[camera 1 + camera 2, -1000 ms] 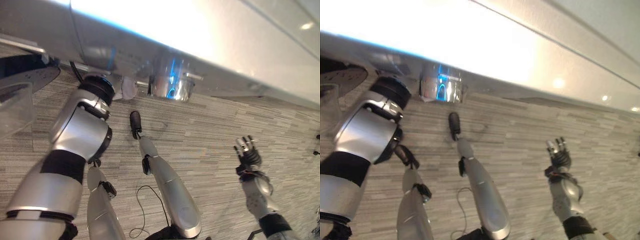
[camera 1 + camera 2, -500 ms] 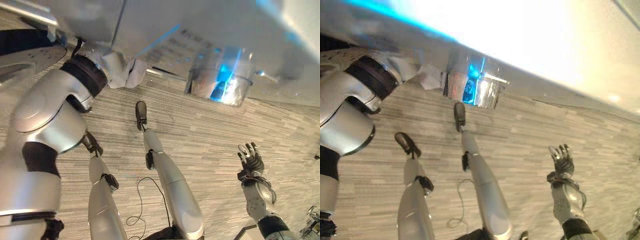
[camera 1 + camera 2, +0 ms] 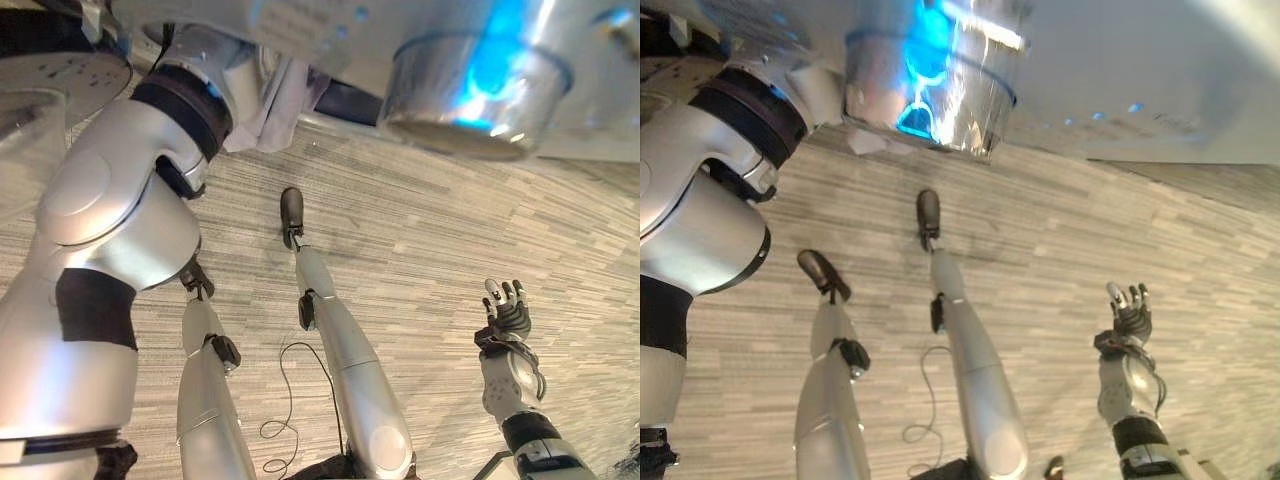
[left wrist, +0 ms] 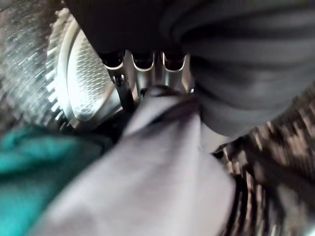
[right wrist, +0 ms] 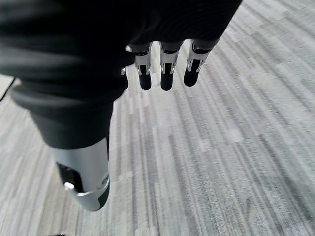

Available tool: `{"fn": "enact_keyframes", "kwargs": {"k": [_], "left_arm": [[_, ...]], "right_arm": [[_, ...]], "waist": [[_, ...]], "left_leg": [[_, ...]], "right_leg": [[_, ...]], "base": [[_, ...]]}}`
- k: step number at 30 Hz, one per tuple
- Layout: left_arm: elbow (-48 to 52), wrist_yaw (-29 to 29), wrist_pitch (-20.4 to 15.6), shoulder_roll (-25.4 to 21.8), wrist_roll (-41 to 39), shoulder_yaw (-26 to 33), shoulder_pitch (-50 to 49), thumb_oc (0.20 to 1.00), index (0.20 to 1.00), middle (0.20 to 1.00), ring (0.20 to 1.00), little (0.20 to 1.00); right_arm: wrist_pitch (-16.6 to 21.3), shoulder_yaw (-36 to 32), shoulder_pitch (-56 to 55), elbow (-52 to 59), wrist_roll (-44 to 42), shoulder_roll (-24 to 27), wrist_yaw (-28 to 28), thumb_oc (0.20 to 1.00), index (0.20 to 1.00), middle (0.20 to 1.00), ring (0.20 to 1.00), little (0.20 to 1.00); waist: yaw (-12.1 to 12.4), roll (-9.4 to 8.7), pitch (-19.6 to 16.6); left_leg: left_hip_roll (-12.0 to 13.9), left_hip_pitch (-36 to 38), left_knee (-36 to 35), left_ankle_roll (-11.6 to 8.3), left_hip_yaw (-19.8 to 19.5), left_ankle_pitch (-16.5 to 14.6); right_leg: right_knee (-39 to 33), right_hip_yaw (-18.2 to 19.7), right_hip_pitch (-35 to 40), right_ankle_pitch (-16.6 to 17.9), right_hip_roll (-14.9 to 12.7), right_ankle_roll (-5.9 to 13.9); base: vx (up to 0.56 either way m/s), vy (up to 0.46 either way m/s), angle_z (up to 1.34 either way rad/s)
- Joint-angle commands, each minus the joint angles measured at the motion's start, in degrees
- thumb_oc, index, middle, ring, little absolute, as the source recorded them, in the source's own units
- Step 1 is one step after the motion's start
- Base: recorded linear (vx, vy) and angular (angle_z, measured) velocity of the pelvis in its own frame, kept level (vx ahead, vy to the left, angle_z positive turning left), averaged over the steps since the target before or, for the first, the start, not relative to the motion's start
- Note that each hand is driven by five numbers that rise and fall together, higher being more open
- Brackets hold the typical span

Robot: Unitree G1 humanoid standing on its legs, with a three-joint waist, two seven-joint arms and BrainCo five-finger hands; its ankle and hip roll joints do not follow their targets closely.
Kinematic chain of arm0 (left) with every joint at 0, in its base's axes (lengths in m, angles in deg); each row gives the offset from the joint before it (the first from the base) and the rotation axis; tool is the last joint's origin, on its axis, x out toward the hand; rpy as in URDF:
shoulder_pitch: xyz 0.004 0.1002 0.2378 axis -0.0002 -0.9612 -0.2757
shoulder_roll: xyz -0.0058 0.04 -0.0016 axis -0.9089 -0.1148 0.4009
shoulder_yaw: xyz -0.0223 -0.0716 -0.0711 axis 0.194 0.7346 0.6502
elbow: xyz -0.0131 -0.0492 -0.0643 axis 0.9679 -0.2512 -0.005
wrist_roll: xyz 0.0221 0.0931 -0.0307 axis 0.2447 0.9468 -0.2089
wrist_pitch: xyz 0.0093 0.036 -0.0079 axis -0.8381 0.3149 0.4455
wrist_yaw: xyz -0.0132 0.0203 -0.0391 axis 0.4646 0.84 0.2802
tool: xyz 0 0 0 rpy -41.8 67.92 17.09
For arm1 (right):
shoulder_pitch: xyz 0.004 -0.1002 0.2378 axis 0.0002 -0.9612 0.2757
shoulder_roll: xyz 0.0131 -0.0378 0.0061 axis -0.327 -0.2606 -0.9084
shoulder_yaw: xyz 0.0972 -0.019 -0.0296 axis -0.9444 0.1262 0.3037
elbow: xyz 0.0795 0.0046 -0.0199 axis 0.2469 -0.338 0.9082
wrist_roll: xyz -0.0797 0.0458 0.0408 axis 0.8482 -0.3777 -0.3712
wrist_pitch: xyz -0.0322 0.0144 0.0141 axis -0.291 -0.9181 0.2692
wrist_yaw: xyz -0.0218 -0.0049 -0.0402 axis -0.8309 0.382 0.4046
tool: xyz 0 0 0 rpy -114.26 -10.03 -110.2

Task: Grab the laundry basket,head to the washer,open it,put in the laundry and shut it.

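Cloth point(image 3: 285, 105) held at about the same height, hangs lengthwise down | left hand point(image 4: 147, 73) fingers clenched on it | right hand point(image 3: 508, 312) fingers released

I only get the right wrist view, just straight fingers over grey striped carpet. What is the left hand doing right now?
Observer: The left hand has its fingers curled on a pale grey cloth.
Operator: Is it at the washer?
Observer: Yes, the washer's perforated steel drum shows just past those fingers.
Operator: Any other laundry there?
Observer: A teal cloth lies beside the grey one; I cannot tell whether it is inside the drum.
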Motion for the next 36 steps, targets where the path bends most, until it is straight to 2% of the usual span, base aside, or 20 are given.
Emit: {"fn": "enact_keyframes", "kwargs": {"k": [1,2,3,5,6,7,12,14,16,17,19,20,21,24,28,29,32,33,35,36], "left_arm": [[-4.2,-8.7,-7.3,7.3,-35.0,18.6,11.9,1.0,1.0,1.0,1.0,1.0],[-0.2,-8.4,-10.7,5.5,-40.6,16.5,14.2,1.0,1.0,1.0,1.0,1.0],[1.8,-7.2,-11.2,5.2,-42.2,16.7,13.5,1.0,1.0,1.0,1.0,1.0],[-4.2,-1.7,-6.0,5.1,-28.2,12.1,18.2,1.0,1.0,1.0,1.0,1.0],[-10.0,1.8,1.6,5.6,-0.8,-0.6,23.1,1.0,1.0,1.0,1.0,1.0],[-10.4,-1.3,3.8,6.4,9.9,-4.9,21.3,1.0,1.0,1.0,1.0,1.0],[-4.9,-5.3,6.0,7.4,24.0,-6.6,15.4,1.0,1.0,1.0,1.0,1.0],[-2.5,-5.5,6.4,6.9,24.9,-5.2,13.8,1.0,1.0,1.0,1.0,1.0],[10.6,-4.5,6.9,3.5,24.6,3.1,6.9,1.0,1.0,1.0,1.0,1.0],[11.5,-4.8,7.2,2.9,24.9,3.5,6.4,1.0,1.0,1.0,1.0,1.0],[25.8,-3.3,6.6,-1.5,24.0,12.8,-4.2,1.0,1.0,1.0,1.0,1.0],[34.3,-1.9,5.4,-2.0,23.7,18.8,-14.4,1.0,1.0,1.0,1.0,1.0],[35.8,-2.5,5.8,-2.6,24.1,19.6,-15.6,1.0,1.0,1.0,1.0,1.0],[53.6,2.1,-3.1,-2.1,20.7,30.9,-41.7,1.0,1.0,1.0,1.0,1.0],[62.3,5.6,-9.6,-2.0,18.0,32.9,-57.8,1.0,1.0,1.0,1.0,1.0],[63.7,5.0,-9.1,-4.1,17.7,33.1,-60.5,1.0,1.0,1.0,1.0,1.0],[72.6,5.3,-12.7,-8.4,15.4,36.8,-71.9,1.0,1.0,1.0,1.0,1.0],[72.8,5.2,-12.6,-8.4,15.3,37.0,-72.1,1.0,1.0,1.0,1.0,1.0],[74.3,6.1,-15.5,-7.4,11.2,37.2,-79.3,1.0,1.0,1.0,1.0,1.0],[74.1,6.2,-15.6,-7.4,11.2,37.3,-79.0,1.0,1.0,1.0,1.0,1.0]], "right_arm": [[-2.2,-3.3,-3.3,0.4,-0.4,4.9,3.0,1.0,1.0,1.0,1.0,1.0],[-2.7,-2.6,-4.3,-0.2,1.9,5.0,3.0,1.0,1.0,1.0,1.0,1.0],[-3.3,-2.7,-4.2,0.1,2.2,5.0,3.2,1.0,1.0,1.0,1.0,1.0],[-2.9,-0.6,-4.1,0.3,3.6,5.3,3.3,1.0,1.0,1.0,1.0,1.0],[-1.4,1.3,-3.8,1.0,3.6,6.8,1.2,1.0,1.0,1.0,1.0,1.0],[-0.7,1.8,-2.8,0.9,3.2,7.3,-0.3,1.0,1.0,1.0,1.0,1.0],[-2.2,2.7,-4.1,3.1,1.9,6.5,-2.5,1.0,1.0,1.0,1.0,1.0],[-2.6,3.2,-5.0,4.0,1.7,6.4,-3.0,1.0,1.0,1.0,1.0,1.0],[-4.6,5.6,-8.0,9.0,2.6,6.2,-4.4,1.0,1.0,1.0,1.0,1.0],[-4.7,5.7,-8.3,9.2,2.7,6.5,-4.3,1.0,1.0,1.0,1.0,1.0],[-5.7,7.1,-9.5,13.0,3.9,6.9,-4.8,1.0,1.0,1.0,1.0,1.0],[-5.6,7.4,-8.8,14.5,5.0,6.7,-4.9,1.0,1.0,1.0,1.0,1.0],[-5.7,7.7,-9.0,14.6,5.1,7.0,-4.8,1.0,1.0,1.0,1.0,1.0],[-4.2,9.1,-7.8,16.3,8.6,4.9,-4.4,1.0,1.0,1.0,1.0,1.0],[-3.5,13.4,-4.9,12.6,7.1,0.5,-5.9,1.0,1.0,1.0,1.0,1.0],[-4.3,12.4,-3.2,11.6,9.4,1.1,-4.5,1.0,1.0,1.0,1.0,1.0],[-4.1,11.0,-5.5,6.8,15.5,-0.9,0.1,1.0,1.0,1.0,1.0,1.0],[-4.1,11.1,-5.5,6.9,15.5,-0.9,0.2,1.0,1.0,1.0,1.0,1.0],[-5.5,10.6,4.5,-8.7,25.1,0.5,7.5,1.0,1.0,1.0,1.0,1.0],[-5.2,10.6,5.3,-9.5,25.1,0.5,7.4,1.0,1.0,1.0,1.0,1.0]], "waist": [[-4.4,8.7,-0.5],[-4.3,9.55,-0.5],[-4.1,9.79,-0.6],[-3.8,10.35,-0.7],[-4.5,9.59,-1.0],[-4.4,9.02,-1.1],[-3.0,9.05,-0.6],[-2.7,9.17,-0.4],[-0.7,9.39,0.6],[-0.9,9.57,0.5],[0.9,9.79,0.6],[2.4,9.42,0.6],[2.0,9.64,0.6],[4.2,8.81,0.6],[6.8,9.27,0.6],[7.3,9.32,0.6],[9.0,10.12,0.6],[8.9,10.09,0.6],[12.3,11.92,0.6],[12.1,12.04,0.6]], "left_leg": [[7.9,6.8,4.0,-4.12,0.0,-7.6],[7.8,6.8,3.2,-4.22,0.1,-7.1],[7.7,6.7,2.9,-4.22,-0.1,-6.9],[7.9,7.2,1.8,-4.31,-0.4,-5.6],[8.2,7.6,1.4,-4.26,-0.3,-5.5],[8.4,7.5,1.8,-4.22,-0.9,-5.8],[8.4,6.4,2.6,-4.01,-2.4,-6.0],[8.4,6.1,2.7,-3.93,-2.6,-6.1],[8.1,5.5,2.6,-3.63,-3.1,-6.0],[8.1,5.6,2.6,-3.62,-3.2,-6.1],[7.7,5.0,2.4,-3.45,-3.6,-6.2],[7.4,4.2,2.5,-3.33,-4.2,-6.2],[7.4,4.4,2.6,-3.33,-4.3,-6.2],[6.7,3.0,2.5,-3.12,-5.7,-6.0],[6.2,1.8,2.1,-2.77,-6.9,-5.4],[6.0,1.6,1.8,-2.72,-7.4,-5.2],[5.6,0.4,1.3,-2.49,-8.7,-4.5],[5.6,0.4,1.3,-2.5,-8.7,-4.5],[4.9,-0.5,1.2,-2.19,-9.8,-4.3],[4.9,-1.0,1.2,-2.15,-9.9,-4.1]], "right_leg": [[12.1,-1.4,-0.7,-16.7,1.8,4.92],[11.9,-1.3,-1.1,-16.4,2.0,4.95],[11.6,-1.4,-1.0,-16.3,2.0,4.95],[11.3,-2.1,-0.8,-16.0,2.1,4.88],[11.4,-2.6,-0.7,-15.5,2.5,4.74],[11.7,-3.0,-0.5,-15.5,2.6,4.7],[11.6,-3.6,0.7,-16.1,2.2,4.84],[11.6,-3.8,0.8,-16.2,2.0,4.88],[11.9,-4.0,1.0,-16.5,1.3,4.91],[12.0,-4.1,1.1,-16.5,1.2,4.92],[11.8,-4.1,1.2,-16.8,0.7,4.94],[11.8,-4.2,0.7,-16.9,0.3,4.84],[11.8,-4.3,1.0,-16.9,0.3,4.84],[11.3,-4.6,0.9,-16.8,-0.3,4.77],[11.4,-5.3,0.8,-16.7,-0.8,4.79],[11.4,-5.6,0.9,-16.7,-1.0,4.7],[11.9,-6.6,0.3,-17.3,-1.6,4.57],[11.9,-6.7,0.4,-17.3,-1.6,4.57],[13.3,-7.7,-0.1,-18.2,-2.3,4.54],[13.3,-7.8,-0.5,-18.1,-2.4,4.5]], "base": [[0.02,-0.036,0.03],[0.01,-0.013,0.12],[0.0,0.0,0.0],[-0.04,-0.049,-0.06],[-0.06,-0.034,0.05],[-0.05,-0.024,0.1],[-0.02,-0.024,0.08],[-0.01,-0.003,0.02],[0.0,0.0,0.0],[0.0,0.0,0.0],[0.01,0.034,0.07],[0.01,0.035,0.08],[0.01,0.051,0.0],[0.0,0.05,0.05],[0.0,0.02,0.15],[0.0,0.015,0.19],[0.01,0.001,0.18],[0.01,-0.006,0.15],[0.01,-0.018,0.12],[0.0,-0.055,0.12]]}}
